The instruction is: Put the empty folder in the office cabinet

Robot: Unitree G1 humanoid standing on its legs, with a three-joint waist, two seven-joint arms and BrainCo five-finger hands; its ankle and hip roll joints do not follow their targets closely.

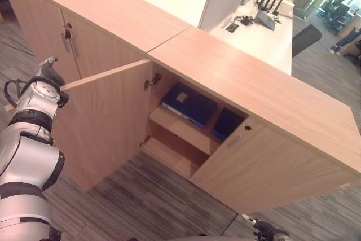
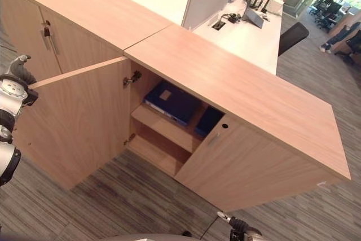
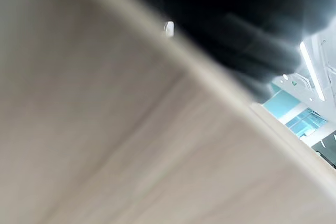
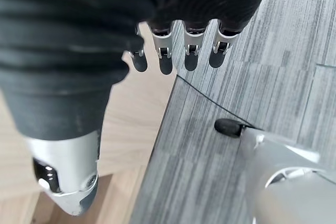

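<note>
Dark blue flat folder already lies on the upper shelf of the light wood office cabinet, so placement looks done. Left hand sits at the open wooden door's top edge, finger state unreadable; right hand hangs empty, fingers straight. Left: close the door.

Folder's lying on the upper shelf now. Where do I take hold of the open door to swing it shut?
Grip the open door by its top edge at its free corner, farthest from the hinge, coming from the robot's left. The door stands swung wide with that edge exposed, and the left hand is at that corner. The blue folder lies flat on the upper shelf.
</note>
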